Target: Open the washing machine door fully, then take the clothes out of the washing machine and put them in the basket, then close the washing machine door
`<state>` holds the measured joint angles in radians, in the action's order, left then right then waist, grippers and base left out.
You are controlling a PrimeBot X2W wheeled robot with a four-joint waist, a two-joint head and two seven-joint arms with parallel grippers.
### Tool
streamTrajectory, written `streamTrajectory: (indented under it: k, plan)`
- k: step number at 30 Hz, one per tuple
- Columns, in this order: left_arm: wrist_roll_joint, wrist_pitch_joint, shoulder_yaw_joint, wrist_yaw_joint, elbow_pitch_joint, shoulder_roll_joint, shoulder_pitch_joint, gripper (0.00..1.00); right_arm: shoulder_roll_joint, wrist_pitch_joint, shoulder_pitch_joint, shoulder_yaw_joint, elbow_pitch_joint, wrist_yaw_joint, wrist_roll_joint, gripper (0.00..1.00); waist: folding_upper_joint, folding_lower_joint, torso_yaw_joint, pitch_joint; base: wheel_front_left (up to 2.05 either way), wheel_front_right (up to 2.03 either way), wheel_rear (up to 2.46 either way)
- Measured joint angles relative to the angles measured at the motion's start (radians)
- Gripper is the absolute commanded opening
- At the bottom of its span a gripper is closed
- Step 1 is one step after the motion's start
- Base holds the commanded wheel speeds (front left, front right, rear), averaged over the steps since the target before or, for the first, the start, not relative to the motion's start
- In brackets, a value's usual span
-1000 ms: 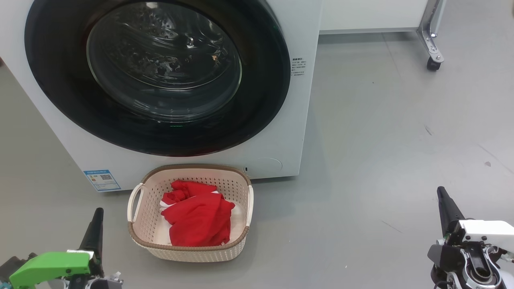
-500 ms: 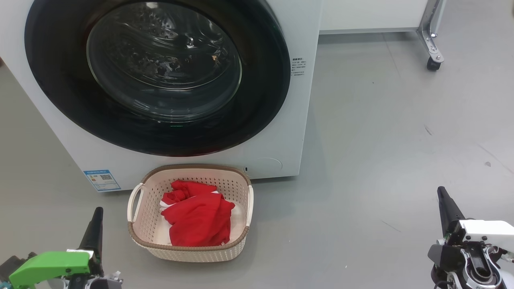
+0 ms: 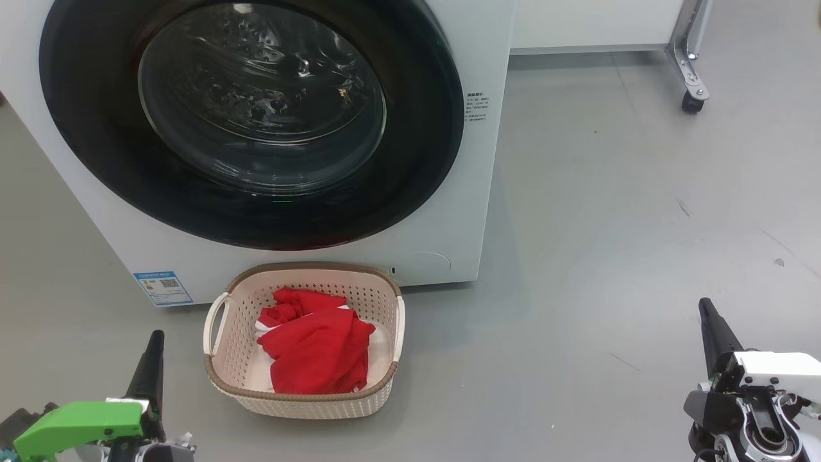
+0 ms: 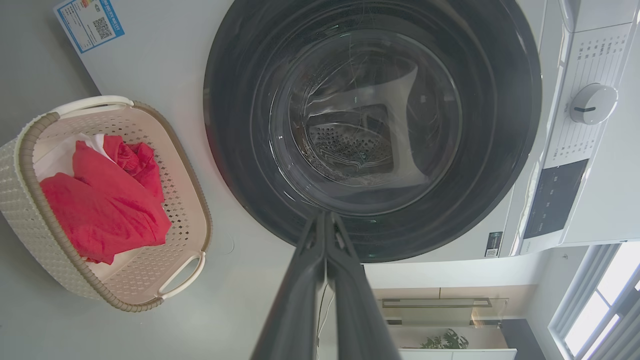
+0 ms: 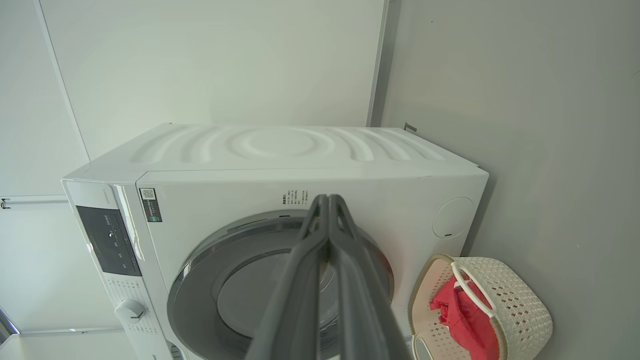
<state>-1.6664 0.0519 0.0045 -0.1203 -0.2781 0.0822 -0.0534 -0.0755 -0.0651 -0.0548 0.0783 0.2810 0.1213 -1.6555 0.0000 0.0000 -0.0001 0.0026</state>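
Note:
The washing machine [image 3: 478, 212] stands white at the back, and its round black-rimmed door [image 3: 250, 122] lies flush against the front, closed. Through the glass I make out bare perforated drum. Below it on the floor sits the cream basket [image 3: 221, 346] with the red clothes [image 3: 314, 343] piled inside. My left gripper [image 3: 156, 337] is low at the left, shut and holding nothing, a short way left of the basket. My right gripper [image 3: 704, 305] is low at the right, shut and empty, well away from the machine. In the wrist views the door [image 4: 372, 125] [image 5: 200, 280] and the basket [image 4: 175, 165] [image 5: 520, 295] show too.
A blue label [image 3: 163, 288] is stuck on the washer's lower left corner. A control dial [image 4: 590, 103] and dark panel sit on the washer's front. A wheeled metal leg [image 3: 691, 83] stands at the back right. Open grey floor [image 3: 609, 224] stretches to the right of the machine.

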Motion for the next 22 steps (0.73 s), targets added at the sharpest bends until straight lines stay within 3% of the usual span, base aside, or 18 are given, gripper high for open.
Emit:
streamTrajectory:
  k: [22]
  plan:
    - [0.0,0.0,0.003,0.0,0.001,0.0,0.0,0.0,0.001,0.0,0.0,0.001,-0.001,0.0,0.0,0.0,0.0,0.0,0.0,0.0,0.0,0.0,0.0]
